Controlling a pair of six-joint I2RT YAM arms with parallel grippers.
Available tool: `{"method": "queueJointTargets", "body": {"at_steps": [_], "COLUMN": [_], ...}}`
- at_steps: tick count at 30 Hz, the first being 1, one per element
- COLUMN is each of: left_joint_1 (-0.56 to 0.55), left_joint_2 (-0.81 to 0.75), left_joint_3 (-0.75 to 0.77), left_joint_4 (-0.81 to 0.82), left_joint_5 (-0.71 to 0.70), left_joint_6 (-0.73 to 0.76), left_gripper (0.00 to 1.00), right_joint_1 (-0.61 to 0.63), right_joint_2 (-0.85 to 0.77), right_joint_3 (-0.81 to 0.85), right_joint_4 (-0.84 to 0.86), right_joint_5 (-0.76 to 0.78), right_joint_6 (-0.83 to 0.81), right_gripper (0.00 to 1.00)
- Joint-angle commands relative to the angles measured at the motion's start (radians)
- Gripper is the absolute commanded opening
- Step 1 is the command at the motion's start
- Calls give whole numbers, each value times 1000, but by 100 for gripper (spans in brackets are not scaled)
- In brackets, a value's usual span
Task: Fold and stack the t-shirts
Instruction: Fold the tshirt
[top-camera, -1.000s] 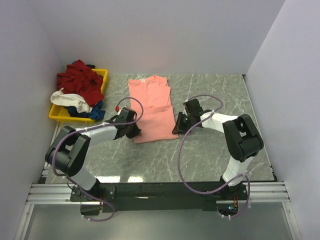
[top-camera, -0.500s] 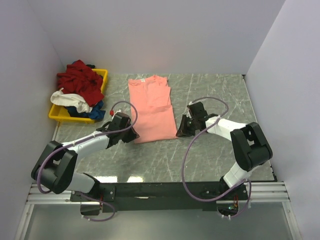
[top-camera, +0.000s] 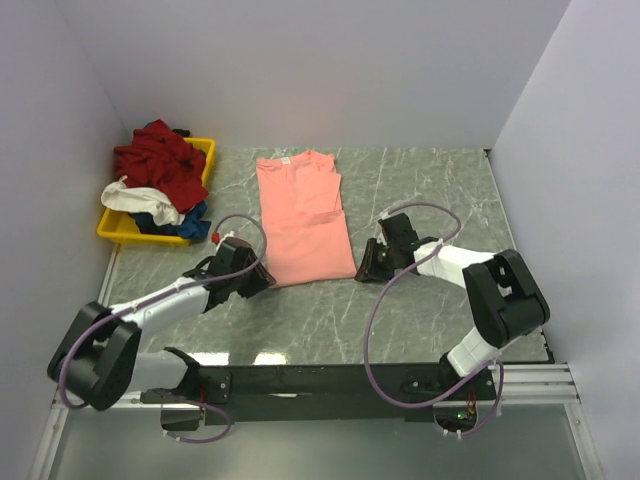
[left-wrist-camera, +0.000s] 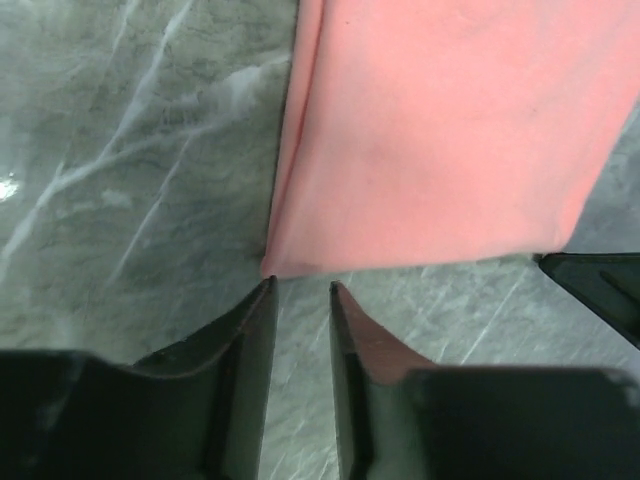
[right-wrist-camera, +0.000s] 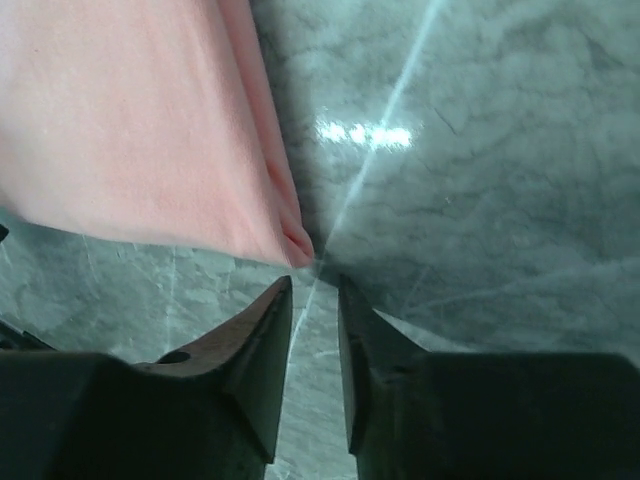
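Observation:
A salmon-pink t-shirt (top-camera: 303, 218) lies folded lengthwise into a narrow strip on the marble table, neck label at the far end. My left gripper (top-camera: 262, 277) sits just off its near left corner (left-wrist-camera: 272, 262), jaws slightly open with only table between them. My right gripper (top-camera: 363, 268) sits just off the near right corner (right-wrist-camera: 297, 243), jaws also slightly open and empty. Neither touches the cloth. More t-shirts, dark red (top-camera: 160, 162), white (top-camera: 128, 197) and blue (top-camera: 178, 224), are piled in a heap at the back left.
A yellow tray (top-camera: 207, 160) at the back left holds the heap of shirts. White walls close in the table on the left, back and right. The right gripper's dark tip (left-wrist-camera: 600, 285) shows in the left wrist view.
Both grippers let go of the pink shirt's near corners and drew back toward me. The left jaws opened from shut; the right jaws widened a little. The shirt's near end now lies flat.

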Motion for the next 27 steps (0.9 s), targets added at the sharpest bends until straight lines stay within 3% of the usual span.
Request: {"method": "queueJointTargets", "body": {"at_steps": [1,4,10,18,20,23,27], "left_joint_1": [1,14,25,25,25,25,8], "left_joint_2": [-88,-95,-4,72,80,97,97], "left_joint_3": [-30,-70,-81,-76,-82,-87,-92], "left_joint_4": [-34,-5,87,140,146,165,180], "left_joint_5": [-41,-18,11,9,8,11,28], "left_joint_6": [-24,-32,-44,-52,-52,-52,-57], "left_gripper": [40,45,46,42,41,32,5], "right_joint_1": [-5,-5,-3,-5,-3,-3,-3], "right_joint_2": [-64,-52,11,68,68,65,45], "right_joint_3": [-35,-49,-41,-41,-42,-42,-59], "right_joint_4": [27,72,139,183,183,183,213], "right_joint_5": [38,15,-2,-15,-11,-16,-31], "right_joint_6": [2,24,59,88,91,95,98], "right_gripper": [35,40,42,42,37,22,7]}}
